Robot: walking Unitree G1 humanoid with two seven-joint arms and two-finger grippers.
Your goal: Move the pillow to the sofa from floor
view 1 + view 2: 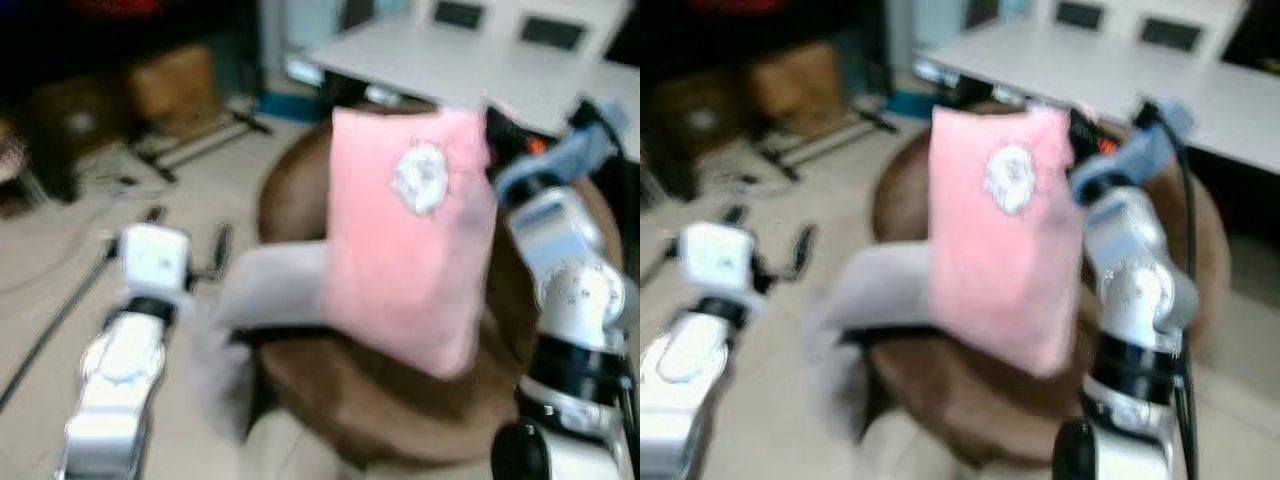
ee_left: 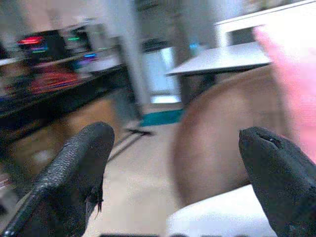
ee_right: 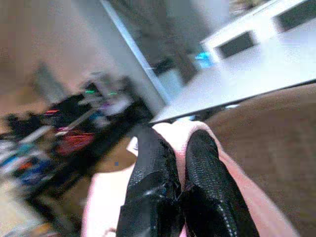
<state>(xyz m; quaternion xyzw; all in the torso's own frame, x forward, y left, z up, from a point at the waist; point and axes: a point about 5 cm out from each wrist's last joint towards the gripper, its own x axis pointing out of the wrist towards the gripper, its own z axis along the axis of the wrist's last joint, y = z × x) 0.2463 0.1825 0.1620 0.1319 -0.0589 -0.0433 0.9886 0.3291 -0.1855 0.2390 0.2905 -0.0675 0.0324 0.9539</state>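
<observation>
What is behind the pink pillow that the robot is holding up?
Behind the pillow, pinched at its top edge by the right gripper, is a round brown sofa, with a white table further back. The pillow hides the sofa's middle.

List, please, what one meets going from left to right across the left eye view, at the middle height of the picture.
Left gripper on its silver arm → pale grey cloth → pink pillow over the brown sofa → right arm.
</observation>
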